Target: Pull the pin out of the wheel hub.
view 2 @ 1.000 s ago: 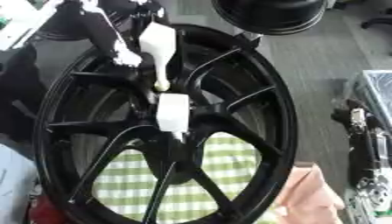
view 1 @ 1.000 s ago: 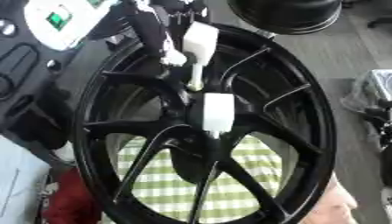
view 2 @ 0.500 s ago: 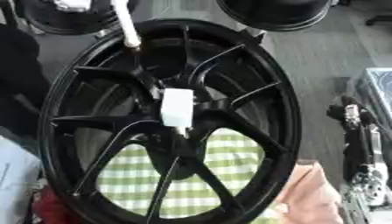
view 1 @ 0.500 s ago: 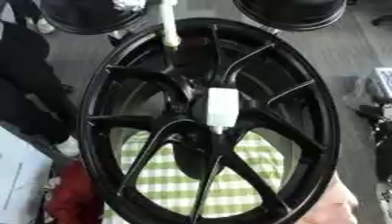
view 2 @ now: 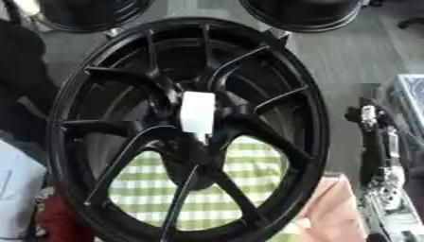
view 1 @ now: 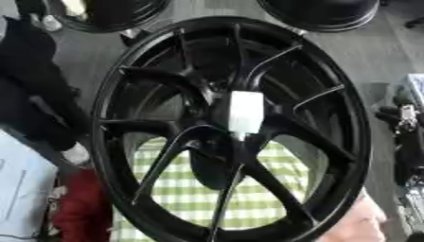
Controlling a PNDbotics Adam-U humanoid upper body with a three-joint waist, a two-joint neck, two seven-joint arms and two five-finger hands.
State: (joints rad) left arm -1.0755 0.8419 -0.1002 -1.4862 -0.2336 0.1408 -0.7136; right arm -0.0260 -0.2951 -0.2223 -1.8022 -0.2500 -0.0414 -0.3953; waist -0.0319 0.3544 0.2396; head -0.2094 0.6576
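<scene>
since a second ago the white arm and long white piece above the hub have left view. black wheel (view 1: 149, 71) stands upright, filling the frame. a white block (view 1: 245, 113) sits on its hub, a thin tip just below. checked cloth (view 1: 190, 196) shows behind the lower spokes. my right gripper is visible at the right edge, fingers spread.

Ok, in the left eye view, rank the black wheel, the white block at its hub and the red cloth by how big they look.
1. Wheel, largest by far.
2. Red cloth, lower left, partly hidden by the wheel.
3. White block.
The cloth looks clearly bigger than the block, though the block is nearer the camera.
</scene>
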